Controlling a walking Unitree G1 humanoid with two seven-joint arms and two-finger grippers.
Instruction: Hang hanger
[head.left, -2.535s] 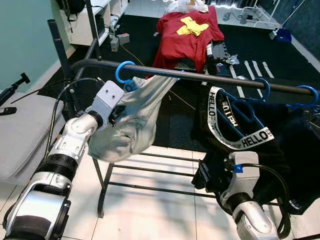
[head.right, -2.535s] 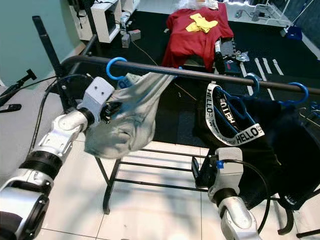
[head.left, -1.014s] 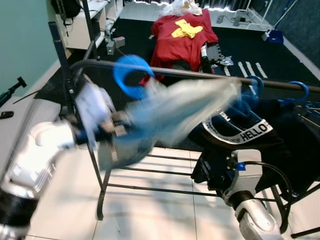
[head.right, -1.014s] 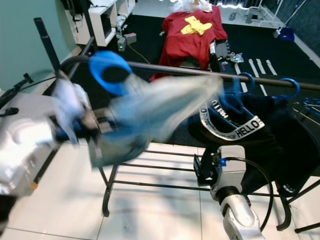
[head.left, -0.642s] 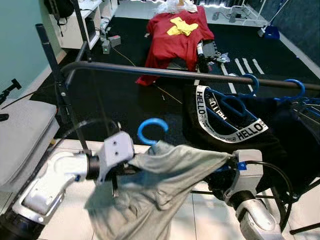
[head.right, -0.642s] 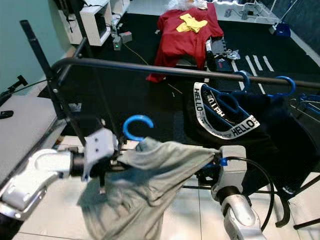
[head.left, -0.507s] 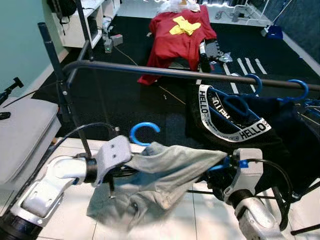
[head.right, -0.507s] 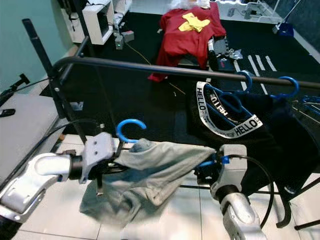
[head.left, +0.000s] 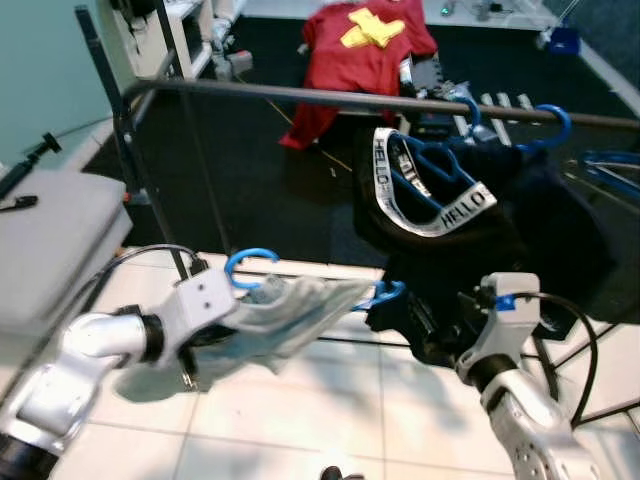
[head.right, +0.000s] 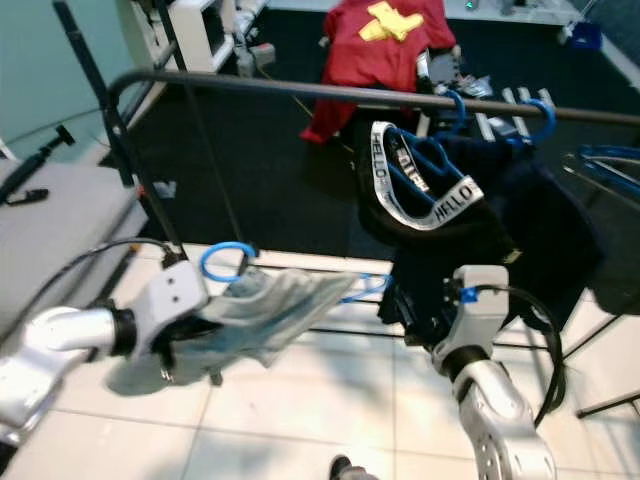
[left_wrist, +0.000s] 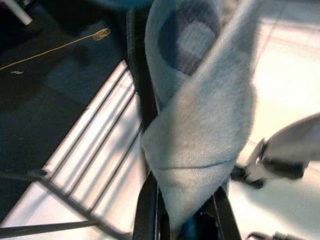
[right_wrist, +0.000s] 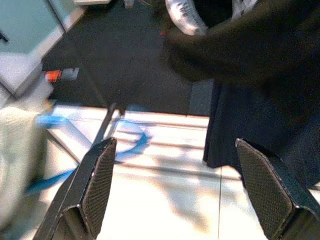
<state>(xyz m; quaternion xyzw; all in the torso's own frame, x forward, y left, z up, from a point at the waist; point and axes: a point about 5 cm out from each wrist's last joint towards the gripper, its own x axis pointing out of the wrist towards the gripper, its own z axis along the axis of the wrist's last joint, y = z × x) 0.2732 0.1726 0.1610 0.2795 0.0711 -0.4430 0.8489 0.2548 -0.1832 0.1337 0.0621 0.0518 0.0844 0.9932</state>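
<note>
Blue hanger (head.left: 250, 262) draped in grey cloth, left fingers (left_wrist: 150, 210) gripping; right fingers (right_wrist: 100, 185) spread

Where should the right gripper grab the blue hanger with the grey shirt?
Probably the bare blue arm end sticking out of the grey shirt, approached from the robot's right. Right gripper is open, facing it; left gripper holds the other side.

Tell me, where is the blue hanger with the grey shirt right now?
The blue hanger with the grey shirt is low over the white floor tiles, held by the left tool, well below the black rail.
</note>
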